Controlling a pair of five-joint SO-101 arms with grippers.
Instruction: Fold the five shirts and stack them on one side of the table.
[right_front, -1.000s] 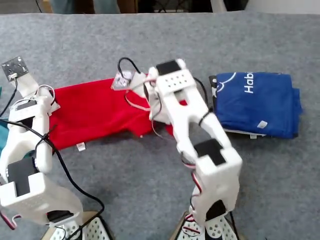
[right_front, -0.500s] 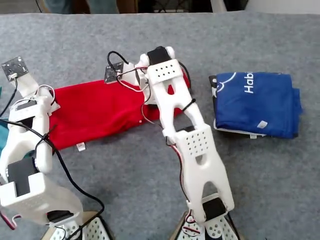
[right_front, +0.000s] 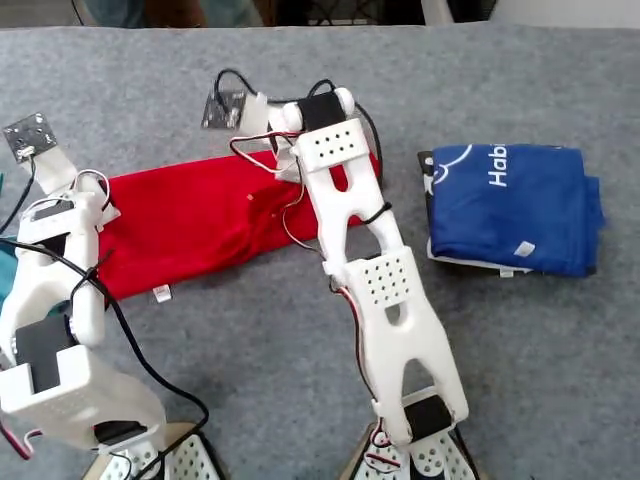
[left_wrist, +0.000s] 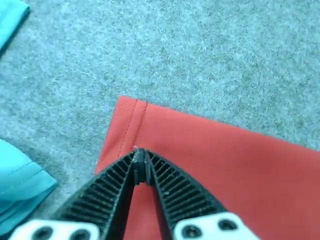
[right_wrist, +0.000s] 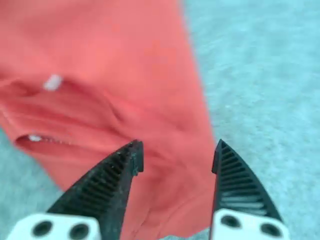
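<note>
A red shirt (right_front: 190, 220) lies spread across the middle of the grey table, running from the left arm to under the right arm (right_front: 340, 170). My left gripper (left_wrist: 141, 159) is shut on the red shirt (left_wrist: 225, 165) just inside its hemmed corner, at the cloth's left end. My right gripper (right_wrist: 175, 150) hangs open over the red shirt (right_wrist: 100, 50), close to the edge where the cloth meets the carpet, with nothing between its fingers. A folded blue shirt (right_front: 510, 205) rests on the right side of the table.
Teal cloth (left_wrist: 15, 180) lies beside the red shirt's corner and peeks in at the table's left edge (right_front: 5, 270). A small board on a white bracket (right_front: 30, 140) sticks out at the far left. Grey carpet (right_front: 250, 330) stretches between the arm bases.
The right arm has stretched out away from its base and to the left, carrying its wrist to the red shirt's far edge. The left arm has kept still.
</note>
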